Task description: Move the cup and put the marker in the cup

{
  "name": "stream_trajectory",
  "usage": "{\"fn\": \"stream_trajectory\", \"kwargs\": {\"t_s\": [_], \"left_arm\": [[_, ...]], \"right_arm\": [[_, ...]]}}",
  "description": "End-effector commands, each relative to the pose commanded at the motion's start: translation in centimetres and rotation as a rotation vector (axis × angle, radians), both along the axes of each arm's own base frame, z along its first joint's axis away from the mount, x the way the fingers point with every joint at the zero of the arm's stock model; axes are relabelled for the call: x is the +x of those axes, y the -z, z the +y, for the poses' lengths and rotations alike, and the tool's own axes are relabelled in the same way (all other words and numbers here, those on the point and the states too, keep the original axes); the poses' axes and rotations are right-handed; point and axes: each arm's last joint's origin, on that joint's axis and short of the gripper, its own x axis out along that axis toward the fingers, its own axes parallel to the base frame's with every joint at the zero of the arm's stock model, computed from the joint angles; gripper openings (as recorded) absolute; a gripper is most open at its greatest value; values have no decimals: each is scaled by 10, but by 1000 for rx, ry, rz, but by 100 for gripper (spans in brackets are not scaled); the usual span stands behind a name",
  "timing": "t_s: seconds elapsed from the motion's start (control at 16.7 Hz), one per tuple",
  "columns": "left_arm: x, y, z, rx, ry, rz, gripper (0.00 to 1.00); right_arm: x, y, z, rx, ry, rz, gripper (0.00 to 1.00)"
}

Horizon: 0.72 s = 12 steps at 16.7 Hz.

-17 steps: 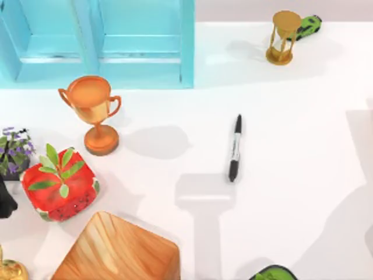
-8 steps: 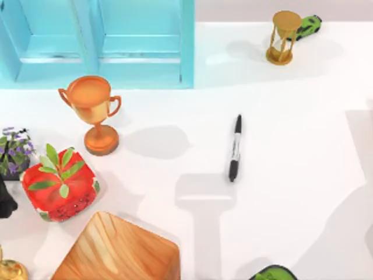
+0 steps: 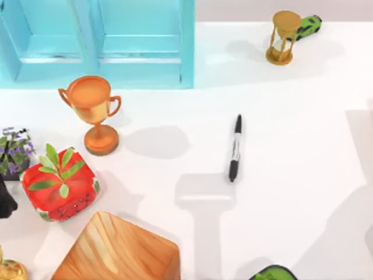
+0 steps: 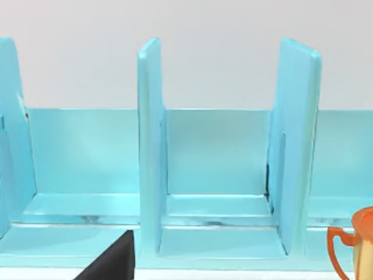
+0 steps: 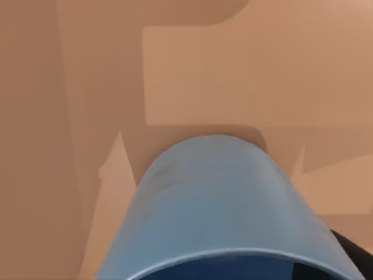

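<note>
The marker (image 3: pixel 235 148) is lying flat on the white table (image 3: pixel 303 116), about mid-table and right of the orange trophy (image 3: pixel 93 111). The cup (image 5: pixel 224 204) sits right up close to the right wrist camera over a tan surface; can't tell if that gripper is holding it. The left wrist view just faces the blue rack (image 4: pixel 221 169).

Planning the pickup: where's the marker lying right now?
In the top view the marker lies flat on the white table, right of centre, between the orange trophy and the table's right edge.
</note>
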Motion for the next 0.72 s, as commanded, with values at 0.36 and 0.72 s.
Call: {"fn": "stream_trajectory", "kwargs": {"t_s": [0.36,0.72], "left_arm": [[0,0,0,0,0,0,100],[0,0,0,0,0,0,100]], "right_arm": [[0,0,0,0,0,0,0],[10,-22,17,-3,17,-8,0]]}}
